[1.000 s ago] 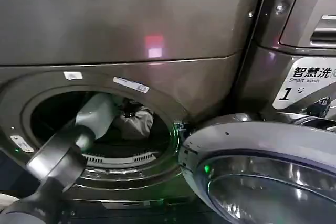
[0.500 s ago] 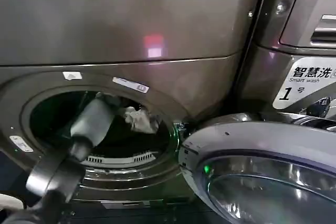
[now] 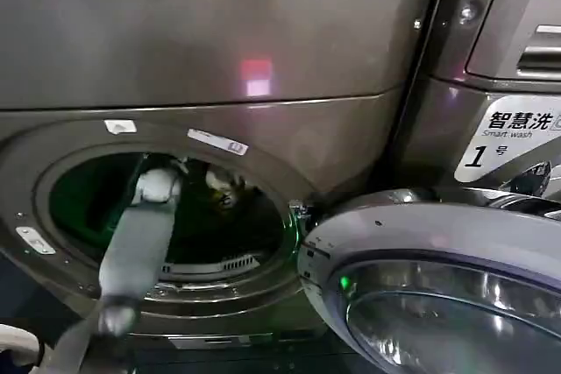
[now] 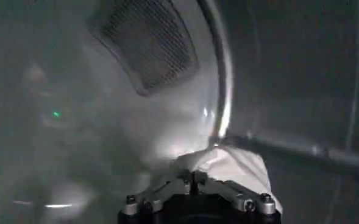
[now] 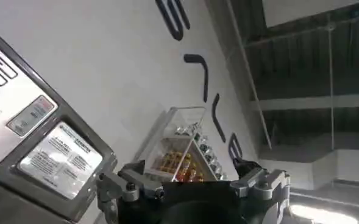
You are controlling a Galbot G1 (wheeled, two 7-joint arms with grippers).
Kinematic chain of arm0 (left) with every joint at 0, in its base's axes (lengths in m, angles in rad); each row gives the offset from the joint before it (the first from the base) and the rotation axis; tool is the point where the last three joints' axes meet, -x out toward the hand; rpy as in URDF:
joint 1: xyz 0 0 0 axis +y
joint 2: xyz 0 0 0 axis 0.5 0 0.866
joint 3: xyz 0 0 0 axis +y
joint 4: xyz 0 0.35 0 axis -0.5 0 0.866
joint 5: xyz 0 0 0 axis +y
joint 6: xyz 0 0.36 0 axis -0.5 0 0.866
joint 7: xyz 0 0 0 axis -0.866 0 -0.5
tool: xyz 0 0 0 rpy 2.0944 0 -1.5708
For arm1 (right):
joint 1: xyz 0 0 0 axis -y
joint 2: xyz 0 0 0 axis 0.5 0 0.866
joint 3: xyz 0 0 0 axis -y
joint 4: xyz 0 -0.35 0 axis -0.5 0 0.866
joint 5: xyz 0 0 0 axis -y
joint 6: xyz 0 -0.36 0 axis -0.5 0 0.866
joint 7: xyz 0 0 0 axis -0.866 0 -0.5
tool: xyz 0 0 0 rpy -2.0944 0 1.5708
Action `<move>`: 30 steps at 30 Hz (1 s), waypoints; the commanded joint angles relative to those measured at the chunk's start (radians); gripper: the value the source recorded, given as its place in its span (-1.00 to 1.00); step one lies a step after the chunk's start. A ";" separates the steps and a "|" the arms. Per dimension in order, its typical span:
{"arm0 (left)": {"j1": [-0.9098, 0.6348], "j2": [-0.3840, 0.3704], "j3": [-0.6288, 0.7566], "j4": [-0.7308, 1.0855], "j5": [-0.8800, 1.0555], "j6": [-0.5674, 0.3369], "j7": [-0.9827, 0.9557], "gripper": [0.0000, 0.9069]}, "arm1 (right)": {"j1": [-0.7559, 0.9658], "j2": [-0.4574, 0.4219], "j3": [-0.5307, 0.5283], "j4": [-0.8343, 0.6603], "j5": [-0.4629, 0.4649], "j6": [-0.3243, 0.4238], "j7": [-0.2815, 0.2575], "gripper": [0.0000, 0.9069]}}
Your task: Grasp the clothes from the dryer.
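The head camera looks forward and down at the dryer [image 3: 210, 85] porthole. The left wrist camera sits inside its drum [image 4: 167, 73], close behind the left gripper [image 4: 194, 182]. The right wrist camera faces upward past the right gripper [image 5: 191, 189] toward a wall.

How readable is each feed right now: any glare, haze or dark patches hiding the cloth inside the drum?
Head view: pink glare on the dark grey-bronze metal dryer; its drum is dark with a green cast, the cloth barely visible. Left wrist view: hazy and dim, yet the light grey-white garment shows bright at the left gripper. Right wrist view: well lit, aimed away at a wall and ceiling.
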 commanded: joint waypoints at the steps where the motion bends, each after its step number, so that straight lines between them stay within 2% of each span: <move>1: 0.201 -0.023 -0.097 -0.250 -0.126 -0.090 -0.253 -1.00 | -0.003 -0.001 0.003 0.002 0.003 -0.001 0.037 1.00; 7: 0.326 -0.070 -0.120 -0.382 -0.078 -0.175 -0.319 -1.00 | 0.000 -0.001 0.007 0.006 0.003 0.001 0.043 1.00; 12: 0.386 -0.080 -0.122 -0.463 -0.034 -0.186 -0.319 -1.00 | -0.003 0.001 0.018 0.005 0.014 -0.002 0.052 1.00; 30: 0.356 -0.080 -0.123 -0.398 -0.006 -0.192 -0.315 -1.00 | -0.010 -0.006 0.029 0.001 0.026 0.010 0.053 1.00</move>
